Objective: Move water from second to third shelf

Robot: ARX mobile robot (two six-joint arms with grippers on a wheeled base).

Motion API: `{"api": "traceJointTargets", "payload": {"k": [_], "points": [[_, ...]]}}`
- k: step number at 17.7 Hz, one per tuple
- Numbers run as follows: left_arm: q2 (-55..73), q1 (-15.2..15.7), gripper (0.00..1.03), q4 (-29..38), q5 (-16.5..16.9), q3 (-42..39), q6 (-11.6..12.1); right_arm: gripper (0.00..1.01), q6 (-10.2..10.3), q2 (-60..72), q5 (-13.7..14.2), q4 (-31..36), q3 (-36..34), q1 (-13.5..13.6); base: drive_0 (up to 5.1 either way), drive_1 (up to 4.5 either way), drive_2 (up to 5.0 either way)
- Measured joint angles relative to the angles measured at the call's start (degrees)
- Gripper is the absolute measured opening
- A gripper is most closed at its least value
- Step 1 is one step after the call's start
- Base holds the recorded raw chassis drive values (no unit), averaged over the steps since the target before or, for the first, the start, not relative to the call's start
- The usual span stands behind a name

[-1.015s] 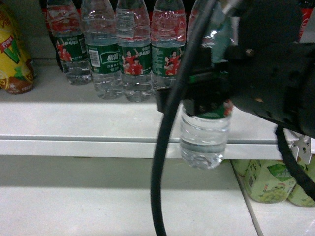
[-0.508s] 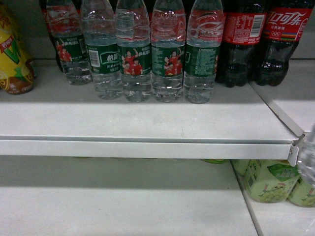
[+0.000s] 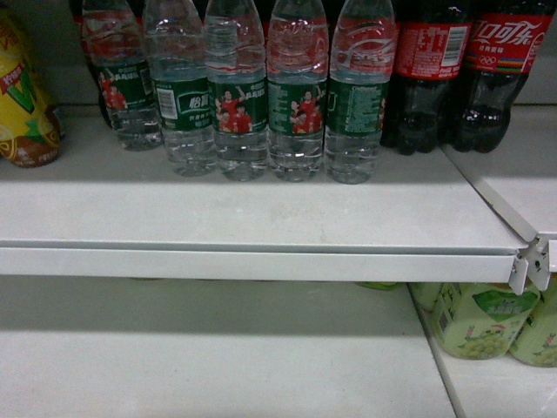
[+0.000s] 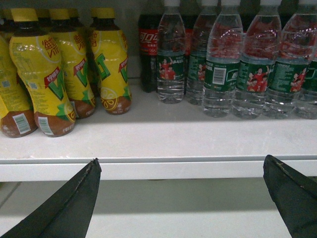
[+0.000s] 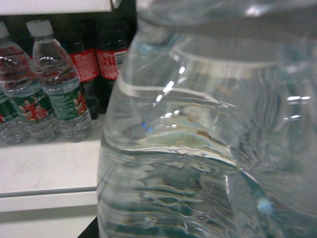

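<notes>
A clear ribbed plastic water bottle (image 5: 208, 139) filled the right wrist view, its grip unverifiable. The left gripper (image 4: 183, 198) stood wide open, empty, near the white shelf (image 4: 158, 144).

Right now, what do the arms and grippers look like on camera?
Little shows. In the left wrist view the left gripper appears as two matte black, wedge-shaped fingers tapering to points, with slightly worn, paler edges. No cables or markings are visible on them. The head view shows no arm at all. The right wrist view is filled by a water bottle, so the right gripper's look cannot be told.
</notes>
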Motion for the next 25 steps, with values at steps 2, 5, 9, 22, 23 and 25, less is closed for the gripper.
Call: {"api": "traceJointTargets", "payload": {"k": [2,5,9,22,23,25], "points": [[0.00,0.00,0.98,0.00,0.00,0.00,0.02,0.43,0.00,-0.66,0.92,-0.44,0.22,-0.61,0.0,0.00,0.0],[0.00,0.00,0.98,0.00,0.00,0.00,0.00,0.43,0.79,-0.50,0.98,-0.83,0.22,-0.92,0.0,0.00,0.0],[0.00,0.00,0.98,0.00,0.00,0.00,0.00,0.43,2.05,-0.57,0.90,-1.14,0.22,-0.87,0.0,0.00,0.0],[0.00,0.00,0.98,-0.04,-0.17,0.00,0.02,0.43,2.12,-0.57,0.70,-1.22,0.22,-0.87,0.0,0.00,0.0],[0.00,0.00,0.98,-0.07,0.07,0.00,-0.02,0.43,2.14,-0.57,0.72,-1.16,0.22,-0.87,0.0,0.00,0.0],[0.00,0.00,0.98,-0.04,-0.07,0.00,0.02,0.43,2.14,-0.57,0.68,-1.14,0.22,-0.87,0.0,0.00,0.0]]}}
